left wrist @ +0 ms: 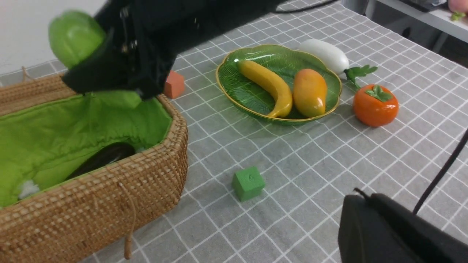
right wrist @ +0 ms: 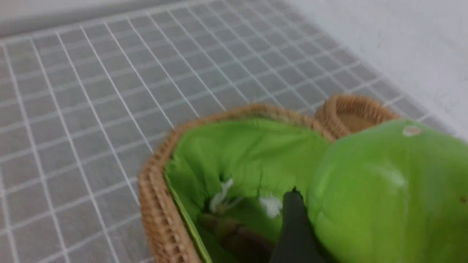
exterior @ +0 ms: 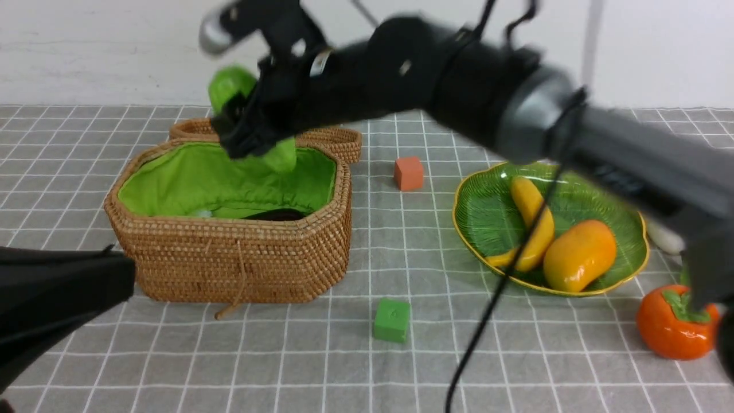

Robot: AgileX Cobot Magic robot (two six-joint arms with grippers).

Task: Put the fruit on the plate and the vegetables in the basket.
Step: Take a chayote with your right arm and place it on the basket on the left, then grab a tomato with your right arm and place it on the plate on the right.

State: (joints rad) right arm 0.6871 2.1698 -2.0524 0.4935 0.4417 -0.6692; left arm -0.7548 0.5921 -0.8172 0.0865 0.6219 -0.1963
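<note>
My right gripper [exterior: 246, 123] is shut on the light green gourd [exterior: 229, 86], holding it just above the back of the wicker basket [exterior: 229, 269]. In the right wrist view the gourd [right wrist: 387, 197] fills the space beside one dark finger [right wrist: 294, 226]. A dark eggplant [left wrist: 102, 159] lies inside on the green lining. The banana [exterior: 533, 223] and mango [exterior: 579, 255] rest on the green plate [exterior: 487, 218]. The persimmon [exterior: 671, 324] and the white radish [left wrist: 323, 54] sit on the cloth by the plate. My left gripper [exterior: 123, 275] is shut and empty, raised beside the basket's near left corner.
The basket's lid [exterior: 338, 140] lies behind it. An orange cube [exterior: 408, 173] sits between basket and plate, and a green cube [exterior: 392, 319] lies in front. My right arm's cable [exterior: 487, 321] hangs across the plate's near side. A grey checked cloth covers the table.
</note>
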